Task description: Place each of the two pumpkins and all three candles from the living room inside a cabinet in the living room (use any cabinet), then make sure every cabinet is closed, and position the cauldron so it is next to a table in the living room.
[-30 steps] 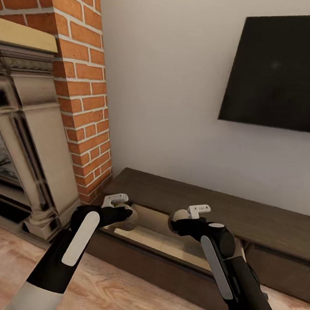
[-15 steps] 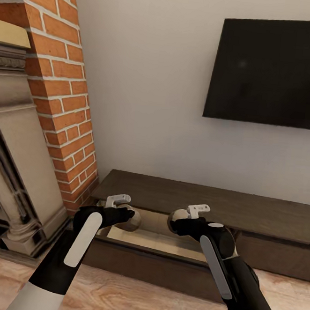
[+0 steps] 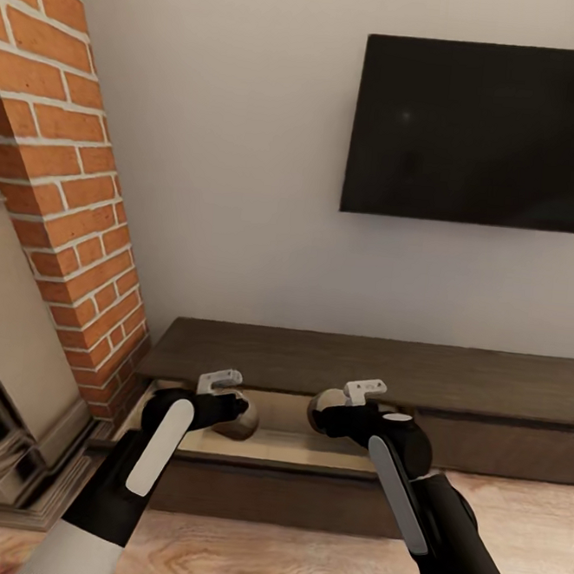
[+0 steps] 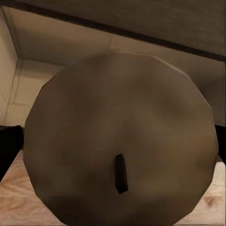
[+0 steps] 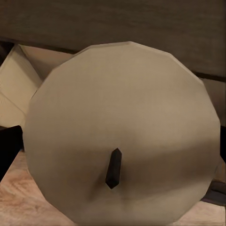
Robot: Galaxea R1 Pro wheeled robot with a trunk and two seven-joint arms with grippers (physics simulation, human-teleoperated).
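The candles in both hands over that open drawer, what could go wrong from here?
1. Each hand, left hand and right hand, holds a candle over the open drawer of the cabinet. The candles look round, so they might roll when released.
2. The two hands are close together, so they could bump while lowering.
3. The drawer must be shut afterwards; a candle standing too tall might catch the cabinet top.

This is a living room in a home: a dark television [image 3: 479,134] hangs above a low cabinet [image 3: 358,372], beside a brick fireplace [image 3: 57,180].
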